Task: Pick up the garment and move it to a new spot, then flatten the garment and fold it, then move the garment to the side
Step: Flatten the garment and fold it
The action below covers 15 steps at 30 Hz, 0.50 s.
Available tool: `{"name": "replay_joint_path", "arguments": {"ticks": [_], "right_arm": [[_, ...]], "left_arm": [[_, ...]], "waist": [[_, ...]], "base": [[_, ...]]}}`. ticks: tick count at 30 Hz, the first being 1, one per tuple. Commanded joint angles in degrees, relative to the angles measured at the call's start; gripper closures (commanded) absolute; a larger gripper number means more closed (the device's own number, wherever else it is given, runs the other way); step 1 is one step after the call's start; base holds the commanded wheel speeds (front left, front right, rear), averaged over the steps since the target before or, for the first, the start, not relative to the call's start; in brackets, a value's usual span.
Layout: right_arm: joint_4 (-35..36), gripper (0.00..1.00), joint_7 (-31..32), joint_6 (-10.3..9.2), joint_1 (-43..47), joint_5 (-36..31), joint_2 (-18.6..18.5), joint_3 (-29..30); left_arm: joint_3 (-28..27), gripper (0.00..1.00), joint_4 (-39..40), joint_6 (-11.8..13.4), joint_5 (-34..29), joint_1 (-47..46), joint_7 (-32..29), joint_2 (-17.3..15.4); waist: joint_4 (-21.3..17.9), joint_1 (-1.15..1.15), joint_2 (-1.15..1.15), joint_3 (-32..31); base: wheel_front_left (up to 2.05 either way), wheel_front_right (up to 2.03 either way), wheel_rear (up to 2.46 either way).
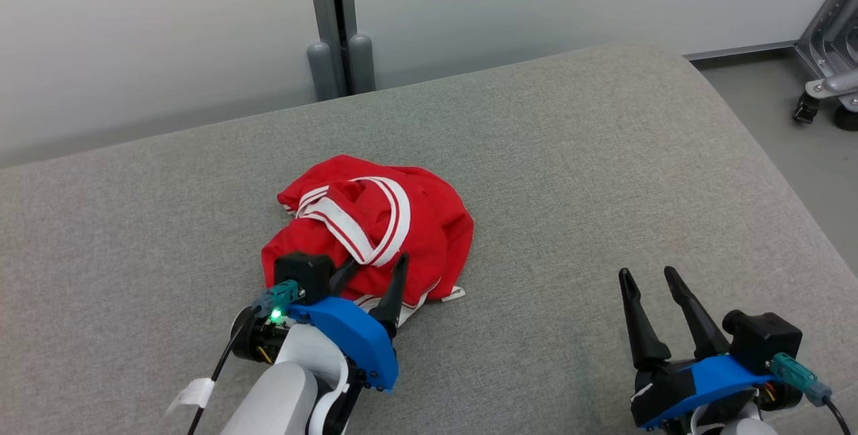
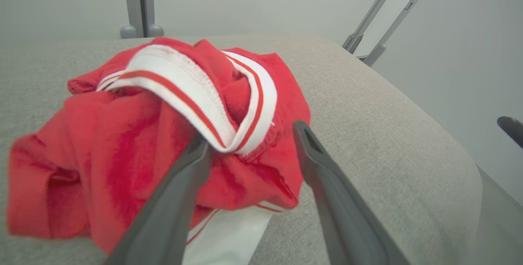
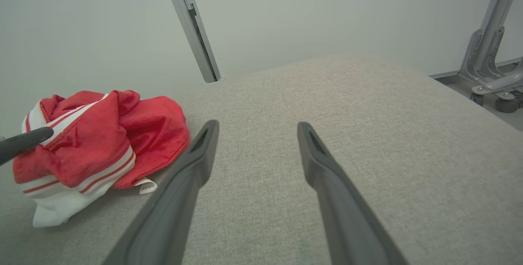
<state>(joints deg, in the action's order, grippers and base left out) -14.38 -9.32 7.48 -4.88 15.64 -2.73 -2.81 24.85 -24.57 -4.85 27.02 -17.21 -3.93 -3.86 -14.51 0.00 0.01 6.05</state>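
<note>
Nearest the robot, the right gripper (image 1: 647,271) hung over bare fabric by the near edge of the grey cushioned top (image 1: 570,153), toward its right side. Its fingers were spread wide and held nothing. The left gripper (image 1: 379,261) sat further in, left of the middle, its fingers likewise wide. In the left wrist view they straddled the near fold of the garment (image 1: 402,220), one tip against the white striped band (image 2: 192,89), with nothing pinched yet.

The garment, red with white-and-red trim, lay crumpled in a heap a little left of the top's centre, well apart from the right gripper and from every edge. Beyond it the top ran bare to the far edge. Past that stood a grey post (image 1: 332,19) against the pale wall, and a wheeled metal frame (image 1: 831,53) off the far right corner.

The step in hand looked to be the first, the pick-up. The next move likely called for the left fingers to close on a thick fold, not merely the band, and lift it clear.
</note>
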Motion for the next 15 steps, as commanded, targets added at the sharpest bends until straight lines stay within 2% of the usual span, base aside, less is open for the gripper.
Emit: {"name": "replay_joint_path", "arguments": {"ticks": [1,2,3,4,5,10,15], "right_arm": [[-0.07,0.00,-0.33,0.03,-0.66,-0.20,-0.29,0.20],[-0.10,0.00,-0.38,0.03,-0.75,-0.14,-0.29,0.26],[-0.12,0.00,-0.44,0.03,-0.86,-0.06,-0.29,0.27],[-0.16,0.00,-0.51,0.03,-0.96,0.04,-0.29,0.28],[-0.21,0.00,-0.59,0.03,-1.10,0.18,-0.29,0.29],[-0.53,0.00,-0.93,0.03,-1.63,0.90,-0.30,-0.17],[-0.93,0.00,-1.41,0.03,-2.12,1.23,-0.29,0.00]], "left_arm": [[0.22,0.00,-0.09,-0.11,0.07,-1.67,0.48,0.02],[0.32,0.00,-0.21,0.00,-0.14,-2.05,0.67,0.02],[0.19,0.15,-0.33,0.30,-0.14,-2.52,1.04,0.03],[0.11,0.53,-0.35,0.26,0.01,-3.07,1.42,0.11],[0.18,1.00,-0.52,0.21,-0.05,-3.80,1.94,0.19],[1.33,1.00,-3.08,-0.59,0.97,-7.78,1.45,0.53],[3.10,1.00,-3.16,-1.58,2.51,-15.61,3.75,0.92]], "waist": [[-0.22,0.00,-0.01,0.06],[-0.31,0.00,-0.01,0.13],[-0.39,0.00,-0.01,0.24],[-0.43,0.00,-0.01,0.34],[-0.45,0.00,-0.01,0.45],[-0.68,0.00,-0.01,0.85],[-0.94,0.00,-0.01,1.44]], "base": [[0.00,0.00,0.00],[0.00,0.00,0.00],[0.00,0.00,0.00],[0.00,0.00,0.00],[0.00,0.00,0.00],[0.00,0.00,0.00],[0.00,0.00,0.00]]}}
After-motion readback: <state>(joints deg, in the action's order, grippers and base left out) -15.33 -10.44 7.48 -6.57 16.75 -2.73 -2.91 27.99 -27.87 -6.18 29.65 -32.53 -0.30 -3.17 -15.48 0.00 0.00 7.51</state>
